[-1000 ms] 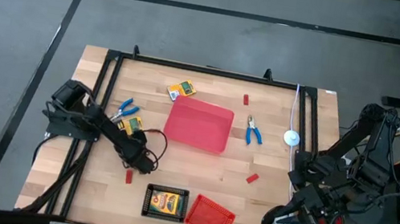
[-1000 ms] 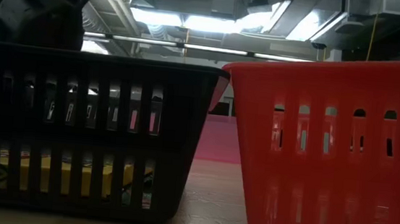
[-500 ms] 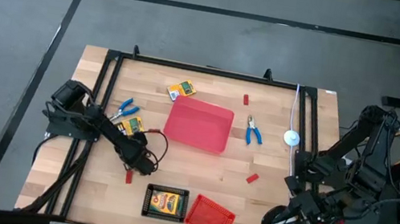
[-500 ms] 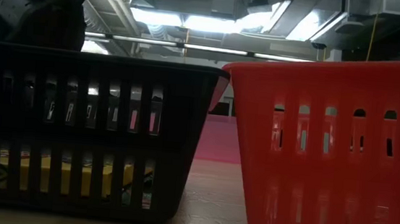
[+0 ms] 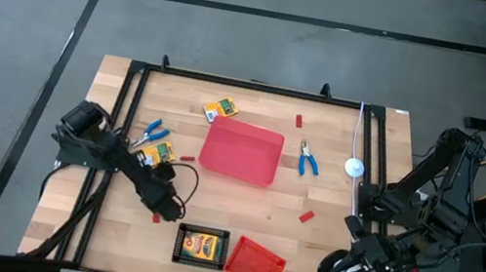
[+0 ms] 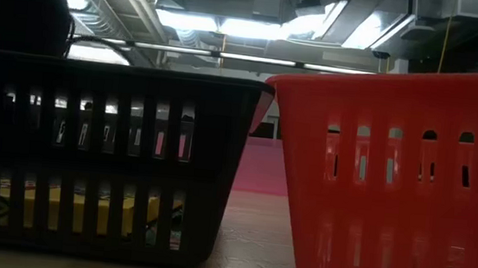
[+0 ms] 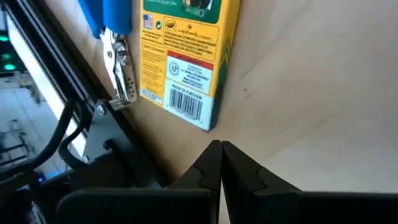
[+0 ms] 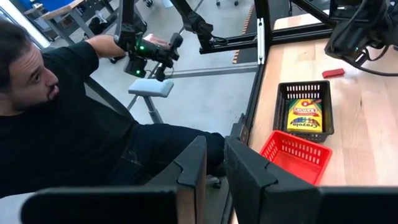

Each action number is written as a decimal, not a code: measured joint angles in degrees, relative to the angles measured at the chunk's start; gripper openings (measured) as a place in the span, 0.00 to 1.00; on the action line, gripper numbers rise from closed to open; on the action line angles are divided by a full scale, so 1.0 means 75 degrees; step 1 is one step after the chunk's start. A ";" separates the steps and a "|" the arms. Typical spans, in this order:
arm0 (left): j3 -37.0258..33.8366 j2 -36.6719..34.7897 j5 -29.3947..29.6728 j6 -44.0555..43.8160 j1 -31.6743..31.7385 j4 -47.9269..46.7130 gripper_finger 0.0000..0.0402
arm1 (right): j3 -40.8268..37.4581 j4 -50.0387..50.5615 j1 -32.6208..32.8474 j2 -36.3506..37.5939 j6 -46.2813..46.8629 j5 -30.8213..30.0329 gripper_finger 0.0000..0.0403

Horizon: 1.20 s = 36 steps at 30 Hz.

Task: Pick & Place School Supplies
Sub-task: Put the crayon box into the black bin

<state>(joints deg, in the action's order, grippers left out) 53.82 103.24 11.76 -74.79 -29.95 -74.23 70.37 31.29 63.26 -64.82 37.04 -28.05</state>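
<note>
My left gripper is shut with nothing between its fingers, low over the table near the left rail. A tiny red block lies on the wood beside it. A yellow-and-green card box and blue-handled pliers lie flat near the left rail. Another card box lies in the black basket. My right gripper waits at the table's right edge, its fingers a little apart and holding nothing.
A large red tray sits mid-table and a red mesh basket at the near edge. A third card box, second pliers and red blocks lie scattered. A person sits beyond the near edge.
My left arm has risen a little and closed its gripper. In the low view it now fills the upper left as a dark shape. The red block beside it has stayed on the wood.
</note>
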 joint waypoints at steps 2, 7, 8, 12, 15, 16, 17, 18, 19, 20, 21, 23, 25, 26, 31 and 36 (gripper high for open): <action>-0.0119 0.0152 0.0019 -0.0021 0.0008 0.0000 0.00 | 0.0000 -0.0006 0.0000 0.0000 -0.0037 0.0000 0.15; -0.0292 0.0802 -0.0071 0.0341 0.0026 0.0240 0.00 | 0.0000 -0.0044 0.0000 0.0000 -0.0052 0.0000 0.15; -0.0272 0.0888 -0.0086 0.0387 0.0026 0.0203 0.00 | 0.0000 -0.0088 0.0000 0.0000 -0.0055 0.0000 0.15; -0.0233 0.1008 0.0048 0.0371 -0.0009 0.0195 0.00 | 0.0000 -0.0266 0.0000 0.0000 -0.0058 0.0000 0.15; -0.0134 0.0926 0.0131 0.0338 -0.0016 0.0263 0.00 | 0.0000 -0.0295 0.0000 0.0000 -0.0053 -0.0058 0.15; -0.0086 0.0883 0.0235 0.0316 -0.0029 0.0383 0.00 | 0.0000 -0.0299 0.0000 0.0000 -0.0052 -0.0087 0.15; -0.0077 0.0829 0.0362 0.0290 -0.0041 0.0363 0.00 | 0.0000 -0.0299 0.0000 0.0000 -0.0054 -0.0098 0.15; -0.0085 0.0813 0.0436 0.0280 -0.0033 0.0279 0.00 | 0.0000 -0.0294 0.0000 0.0001 -0.0059 -0.0117 0.15; -0.0109 0.0828 0.0484 0.0277 0.0004 0.0262 0.00 | 0.0000 -0.0296 0.0000 0.0000 -0.0082 -0.0119 0.15; -0.0137 0.0835 0.0491 0.0277 0.0037 0.0304 0.00 | 0.0000 -0.0297 -0.0002 0.0000 -0.0121 -0.0123 0.15; -0.0166 0.0830 0.0498 0.0284 0.0074 0.0319 0.00 | 0.0000 -0.0294 0.0000 0.0000 -0.0144 -0.0125 0.15; -0.0235 0.0828 0.0516 0.0330 0.0136 0.0363 0.00 | 0.0000 -0.0303 0.0000 0.0002 -0.0148 -0.0131 0.15; -0.0256 0.0826 0.0551 0.0383 0.0175 0.0363 0.00 | 0.0000 -0.0326 0.0000 0.0003 -0.0148 -0.0143 0.15; -0.0256 0.0825 0.0566 0.0400 0.0181 0.0363 0.00 | 0.0000 -0.0346 0.0000 0.0003 -0.0146 -0.0143 0.15; -0.0256 0.0825 0.0649 0.0410 0.0210 0.0348 0.00 | 0.0000 -0.0344 0.0000 0.0003 -0.0124 -0.0145 0.15; -0.0215 0.0825 0.0651 0.0394 0.0207 0.0185 0.00 | 0.0000 -0.0344 -0.0006 0.0003 -0.0111 -0.0146 0.15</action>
<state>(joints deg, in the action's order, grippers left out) 52.20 109.43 16.64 -71.83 -28.40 -72.84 70.37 28.71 63.22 -64.79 36.21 -29.15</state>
